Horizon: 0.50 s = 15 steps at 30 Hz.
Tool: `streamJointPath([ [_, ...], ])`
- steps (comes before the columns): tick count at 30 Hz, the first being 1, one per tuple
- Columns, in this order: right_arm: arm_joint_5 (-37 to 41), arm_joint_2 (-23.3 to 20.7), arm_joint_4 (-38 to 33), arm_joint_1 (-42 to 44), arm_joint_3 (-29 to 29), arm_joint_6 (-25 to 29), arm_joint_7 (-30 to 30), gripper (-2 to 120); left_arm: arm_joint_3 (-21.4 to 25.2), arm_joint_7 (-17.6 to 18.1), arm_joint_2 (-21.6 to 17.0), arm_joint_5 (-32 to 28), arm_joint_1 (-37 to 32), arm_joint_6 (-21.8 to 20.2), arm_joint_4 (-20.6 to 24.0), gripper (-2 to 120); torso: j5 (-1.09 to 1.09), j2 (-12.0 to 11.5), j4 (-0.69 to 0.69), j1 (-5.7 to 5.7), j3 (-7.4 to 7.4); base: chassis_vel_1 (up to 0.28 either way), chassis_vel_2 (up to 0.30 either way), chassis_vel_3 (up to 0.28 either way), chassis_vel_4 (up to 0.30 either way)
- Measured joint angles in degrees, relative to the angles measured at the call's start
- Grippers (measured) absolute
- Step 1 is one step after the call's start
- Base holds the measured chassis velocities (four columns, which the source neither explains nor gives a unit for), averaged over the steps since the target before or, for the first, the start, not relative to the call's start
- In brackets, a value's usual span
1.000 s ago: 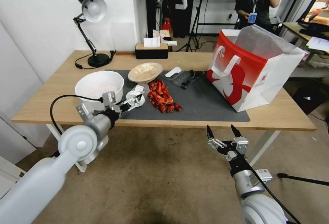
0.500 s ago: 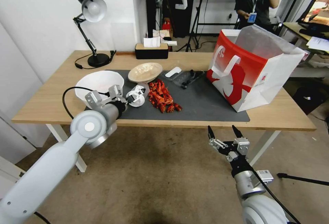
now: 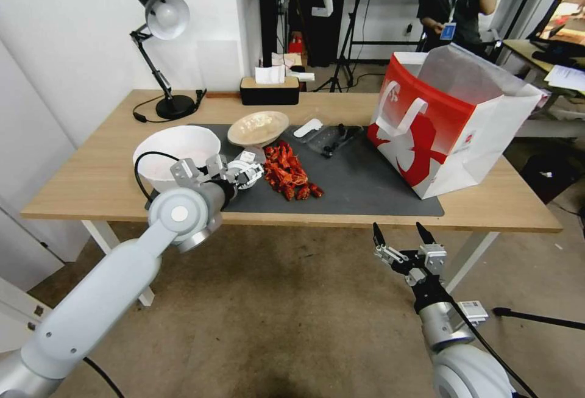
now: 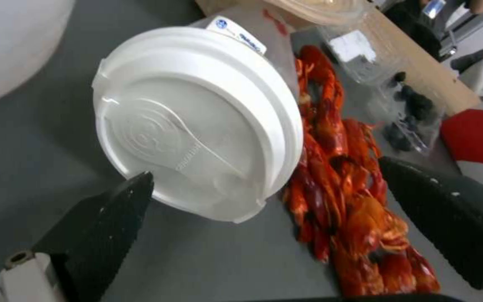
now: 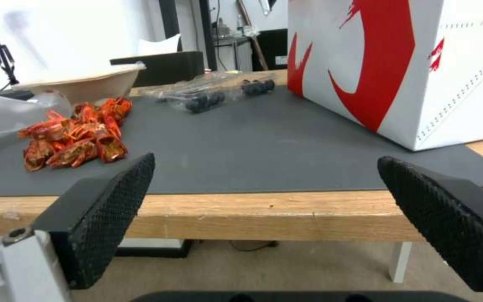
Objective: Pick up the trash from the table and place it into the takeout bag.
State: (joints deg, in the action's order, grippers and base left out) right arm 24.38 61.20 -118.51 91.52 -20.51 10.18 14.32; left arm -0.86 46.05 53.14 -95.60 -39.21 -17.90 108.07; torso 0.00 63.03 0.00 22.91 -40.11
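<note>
**Lidded cup framed by spread fingers**

The left gripper (image 3: 247,172) is held wide at a white-lidded clear cup (image 4: 197,126) lying on the mat — red shells (image 3: 289,172) beside it. Rightward, the takeout bag (image 3: 448,124) stands; the right gripper (image 3: 399,234) hangs spread just in front of the table (image 3: 91,184) edge.

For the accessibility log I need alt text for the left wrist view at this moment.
The left gripper, open, frames the white lid of a clear cup lying on its side on the dark grey mat. Beside the cup lies a pile of red shells, with a clear bag holding dark pieces beyond and a corner of the red takeout bag.
</note>
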Motion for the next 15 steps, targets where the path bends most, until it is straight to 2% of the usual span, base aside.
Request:
streamJointPath([
  [15,-1.1,0.7,0.1,0.5,0.0,0.0,0.1,100,0.0,1.1,0.1,2.9,-0.1,0.2,-0.7,100,0.00,0.0,0.00,0.00,0.00,0.000,0.000,0.000,0.000],
])
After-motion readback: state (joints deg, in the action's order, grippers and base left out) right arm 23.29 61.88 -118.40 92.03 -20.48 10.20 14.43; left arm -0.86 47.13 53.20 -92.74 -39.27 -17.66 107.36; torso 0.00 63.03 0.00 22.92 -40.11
